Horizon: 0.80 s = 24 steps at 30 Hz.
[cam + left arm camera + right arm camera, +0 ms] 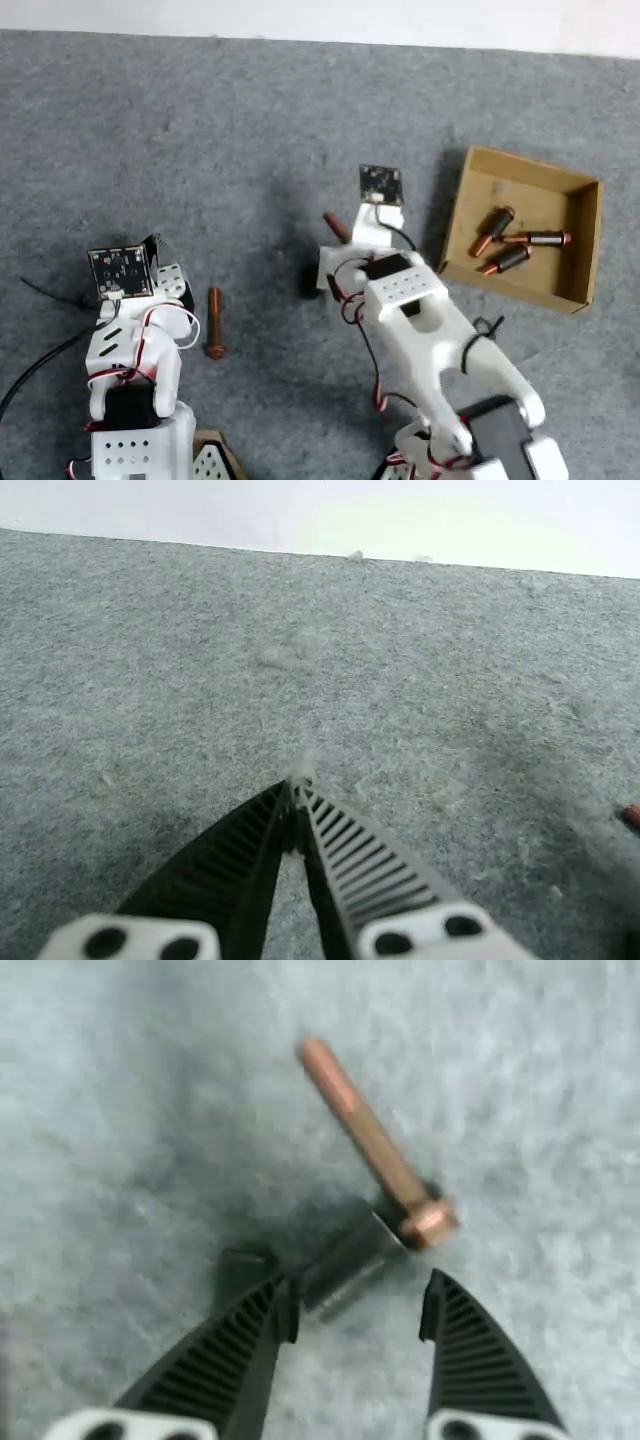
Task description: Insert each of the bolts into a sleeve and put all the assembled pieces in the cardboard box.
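A copper bolt lies on the grey carpet just beyond my right gripper, which is open. A dark sleeve sits between its fingers, close to the bolt's head. From above, this bolt pokes out beside the right gripper at mid-table. A second bolt lies loose to the right of my left gripper. The left gripper is shut on nothing, raised over bare carpet. The cardboard box at the right holds three assembled pieces.
Grey carpet covers the table, with a white wall edge along the far side. A dark patch lies beside one right finger. Open carpet stretches between the two arms and beyond them.
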{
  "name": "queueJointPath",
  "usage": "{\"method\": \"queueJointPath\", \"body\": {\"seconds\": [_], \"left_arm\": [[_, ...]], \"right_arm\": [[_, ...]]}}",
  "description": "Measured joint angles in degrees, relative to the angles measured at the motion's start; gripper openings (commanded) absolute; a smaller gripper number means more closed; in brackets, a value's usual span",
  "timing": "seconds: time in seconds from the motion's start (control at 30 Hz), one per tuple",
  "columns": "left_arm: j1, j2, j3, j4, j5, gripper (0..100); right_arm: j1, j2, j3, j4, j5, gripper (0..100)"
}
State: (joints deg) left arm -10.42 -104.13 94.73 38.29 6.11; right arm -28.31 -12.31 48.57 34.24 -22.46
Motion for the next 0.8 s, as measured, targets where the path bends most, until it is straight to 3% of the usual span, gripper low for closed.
{"method": "queueJointPath", "body": {"seconds": [0.4,0.67,0.8], "left_arm": [[0.0,0.0,0.0,0.0,0.0,1],[0.0,0.0,0.0,0.0,0.0,1],[0.0,0.0,0.0,0.0,0.0,1]], "right_arm": [[-0.2,12.0,-5.8,-2.5,-0.1,18.7],[3.9,12.8,-6.2,-2.5,-0.2,18.6],[4.0,12.9,-6.2,-2.5,4.1,18.6]]}}
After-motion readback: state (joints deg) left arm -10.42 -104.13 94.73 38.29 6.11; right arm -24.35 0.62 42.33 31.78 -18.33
